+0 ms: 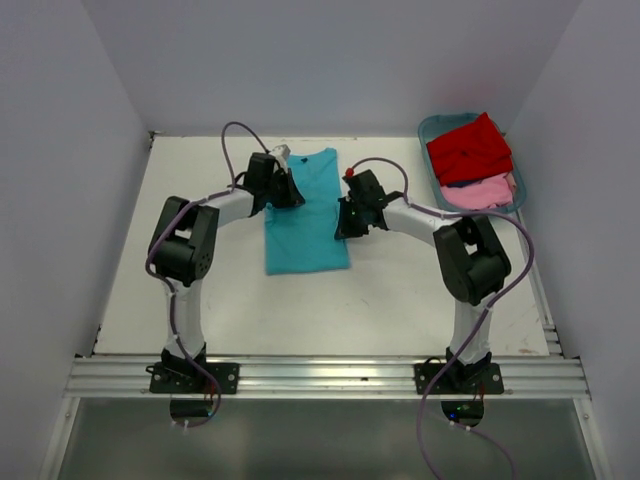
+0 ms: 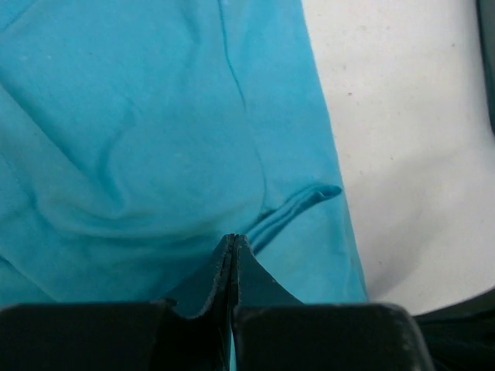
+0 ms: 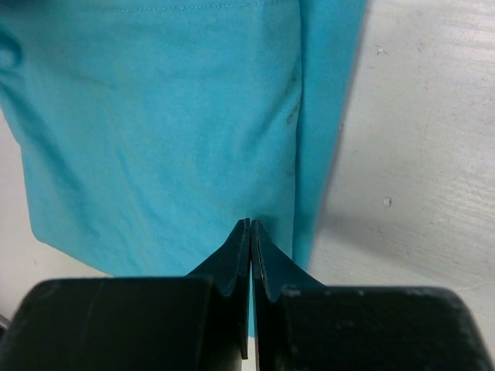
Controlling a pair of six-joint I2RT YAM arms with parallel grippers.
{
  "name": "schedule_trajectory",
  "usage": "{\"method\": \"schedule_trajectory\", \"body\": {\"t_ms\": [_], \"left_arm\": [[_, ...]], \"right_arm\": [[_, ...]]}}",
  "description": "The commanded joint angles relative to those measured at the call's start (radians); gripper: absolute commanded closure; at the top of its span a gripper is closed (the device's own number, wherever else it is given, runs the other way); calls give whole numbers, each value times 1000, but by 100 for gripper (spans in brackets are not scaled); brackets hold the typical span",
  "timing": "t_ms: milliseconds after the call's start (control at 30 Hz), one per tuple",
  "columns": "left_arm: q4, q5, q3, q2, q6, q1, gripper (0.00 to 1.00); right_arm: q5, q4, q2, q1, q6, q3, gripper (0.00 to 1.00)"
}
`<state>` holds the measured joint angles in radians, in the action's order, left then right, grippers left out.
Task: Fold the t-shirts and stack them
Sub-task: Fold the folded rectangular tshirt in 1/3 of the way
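Observation:
The turquoise t-shirt (image 1: 305, 225) lies flat on the white table, folded into a long narrow strip with the collar end at the back. My left gripper (image 1: 290, 195) is shut over the middle of the shirt; in the left wrist view its tips (image 2: 233, 238) sit close over the cloth (image 2: 155, 116) beside a folded sleeve hem. My right gripper (image 1: 343, 218) is shut at the shirt's right edge; in the right wrist view its tips (image 3: 250, 222) sit over the cloth (image 3: 155, 116). Neither shows cloth pinched. The red t-shirt (image 1: 470, 148) and pale pink t-shirt (image 1: 485, 190) lie in the tub.
The teal plastic tub (image 1: 425, 130) stands at the back right corner against the wall. White walls close in the table on the left, back and right. Bare white table (image 1: 400, 300) lies in front of the shirt, and the metal rail (image 1: 320, 375) runs along the near edge.

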<state>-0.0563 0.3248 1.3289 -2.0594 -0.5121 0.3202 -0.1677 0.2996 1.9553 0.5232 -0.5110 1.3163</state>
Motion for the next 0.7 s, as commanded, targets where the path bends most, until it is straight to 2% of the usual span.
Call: {"method": "schedule_trajectory", "body": {"t_ms": [0,267,400,467,500,533,567,667], "left_arm": [[53,-13,90,-82,37,-35,100],[-3,84,193,-99,66,-89,100],[-112,89,142,74,61,-96,99],[-155,76,95,181,63,-96,85],[-158,73,79,211,63,-96,83],[-133,63,57,238,58,-96,80],[-101,31,44,280,55,-96,68],[61,-3,-19,341,53,-95,60]], "right_arm": [[37,-11,-87,0,23,-17,100],[59,-20,-140,0,26,-75,100],[69,-36,-159,-2,28,-92,100],[68,-39,-165,0,31,-98,100],[63,-43,-165,0,29,-100,100],[63,-43,-167,-2,31,-106,100],[63,-43,-168,-2,34,-107,100],[56,-33,-171,0,38,-112,100]]}}
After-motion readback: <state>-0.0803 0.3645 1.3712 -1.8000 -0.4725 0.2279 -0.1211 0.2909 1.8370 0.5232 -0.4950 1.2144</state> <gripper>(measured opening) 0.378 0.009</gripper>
